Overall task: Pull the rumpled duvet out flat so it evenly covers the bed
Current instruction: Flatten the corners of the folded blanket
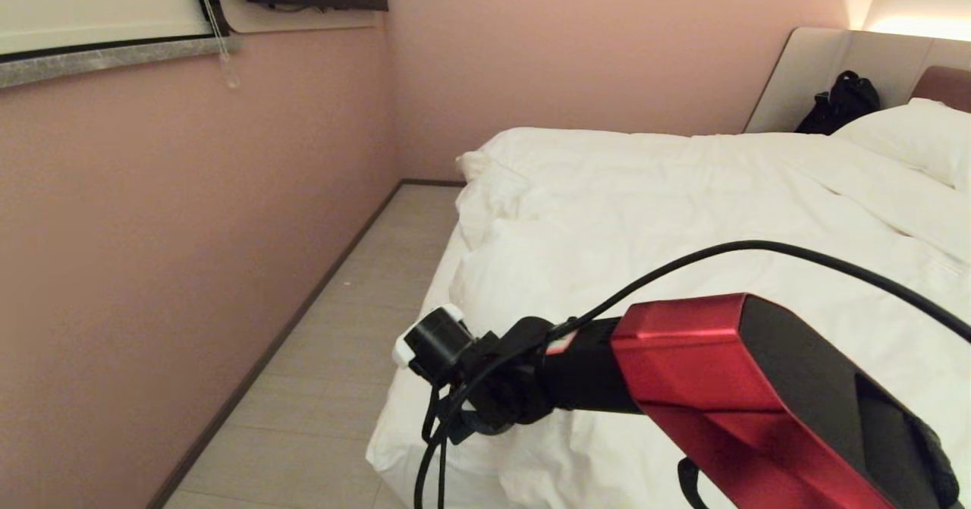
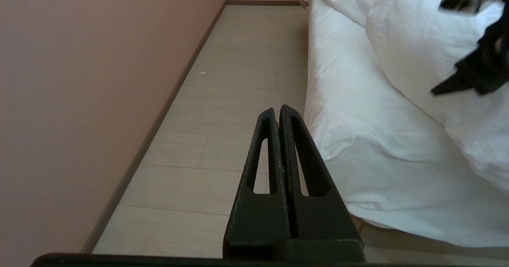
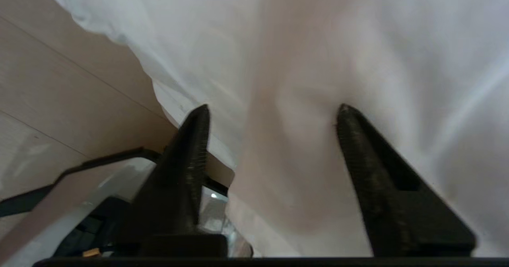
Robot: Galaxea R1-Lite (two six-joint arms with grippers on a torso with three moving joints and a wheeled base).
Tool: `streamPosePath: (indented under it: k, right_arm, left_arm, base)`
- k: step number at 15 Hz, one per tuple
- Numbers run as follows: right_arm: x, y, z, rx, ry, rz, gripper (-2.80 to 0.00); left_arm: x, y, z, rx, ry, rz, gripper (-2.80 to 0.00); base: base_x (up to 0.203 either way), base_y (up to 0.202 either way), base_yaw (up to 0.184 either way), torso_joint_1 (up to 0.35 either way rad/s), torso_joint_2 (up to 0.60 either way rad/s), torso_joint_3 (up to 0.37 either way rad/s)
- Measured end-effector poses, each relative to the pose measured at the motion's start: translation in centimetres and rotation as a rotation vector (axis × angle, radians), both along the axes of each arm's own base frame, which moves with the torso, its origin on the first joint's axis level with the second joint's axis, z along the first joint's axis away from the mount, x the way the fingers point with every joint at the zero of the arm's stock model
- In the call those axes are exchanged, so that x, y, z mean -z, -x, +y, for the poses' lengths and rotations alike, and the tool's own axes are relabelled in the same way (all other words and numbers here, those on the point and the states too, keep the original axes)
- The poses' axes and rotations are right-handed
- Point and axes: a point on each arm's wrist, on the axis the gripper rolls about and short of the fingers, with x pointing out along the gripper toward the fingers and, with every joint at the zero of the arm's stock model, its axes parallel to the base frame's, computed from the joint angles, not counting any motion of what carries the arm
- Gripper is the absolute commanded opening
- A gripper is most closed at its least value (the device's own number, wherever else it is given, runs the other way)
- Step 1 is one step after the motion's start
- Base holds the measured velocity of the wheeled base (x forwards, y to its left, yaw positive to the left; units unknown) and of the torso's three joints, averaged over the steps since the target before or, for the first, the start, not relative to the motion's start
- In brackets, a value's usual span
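Right arm (image 1: 758, 395), red and black, fills the near bottom of the head view, reaching left across the foot corner of the bed (image 1: 410, 433). Right gripper (image 3: 274, 108) has its two dark fingers (image 3: 191, 155) spread wide apart over white fabric; fabric shows between them, nothing pinched. Black cable (image 1: 758, 249) loops from the wrist back over the arm.

Duvet (image 1: 683, 213) lies on top of the bed, white and puffy, spread over most of the mattress but rumpled, with a bunched fold at its far left corner (image 1: 485, 183). Its near edge stops short of the bed's left side and foot corner. In the left wrist view the duvet (image 2: 417, 48) sits above the smoother white side of the bed (image 2: 370, 155).

Left gripper (image 2: 279, 110) is off beside the bed above the floor (image 2: 222, 100), fingers pressed together, holding nothing.

Pillow (image 1: 918, 141) at the head end, black bag (image 1: 842, 103) beside it against the beige panel (image 1: 804, 76). Pink wall (image 1: 152, 266) runs along the left, light floor between wall and bed.
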Motion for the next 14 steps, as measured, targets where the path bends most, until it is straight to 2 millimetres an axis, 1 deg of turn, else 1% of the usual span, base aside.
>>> streamPosePath:
  k: [3, 5, 9, 11, 14]
  right_arm:
    - [2.2, -0.3, 0.2, 0.019, 0.06, -0.005, 0.0]
    - [3.3, -0.7, 0.3, 0.033, 0.086, -0.008, 0.0]
    - [4.9, -2.1, -0.8, 0.091, 0.158, -0.012, 0.0]
    - [5.7, -2.4, -1.1, 0.111, 0.196, -0.022, 0.0]
    - [6.3, -2.7, -1.2, 0.126, 0.221, -0.037, 0.0]
  left_arm:
    - [0.0, 0.0, 0.0, 0.0, 0.0, 0.0, -2.8]
    - [0.0, 0.0, 0.0, 0.0, 0.0, 0.0, -2.8]
    - [0.0, 0.0, 0.0, 0.0, 0.0, 0.0, -2.8]
    - [0.0, 0.0, 0.0, 0.0, 0.0, 0.0, -2.8]
    - [0.0, 0.0, 0.0, 0.0, 0.0, 0.0, -2.8]
  base:
    - [0.0, 0.0, 0.0, 0.0, 0.0, 0.0]
    - [0.0, 0.0, 0.0, 0.0, 0.0, 0.0]
    - [0.0, 0.0, 0.0, 0.0, 0.0, 0.0]
    - [0.0, 0.0, 0.0, 0.0, 0.0, 0.0]
    - [0.0, 0.0, 0.0, 0.0, 0.0, 0.0]
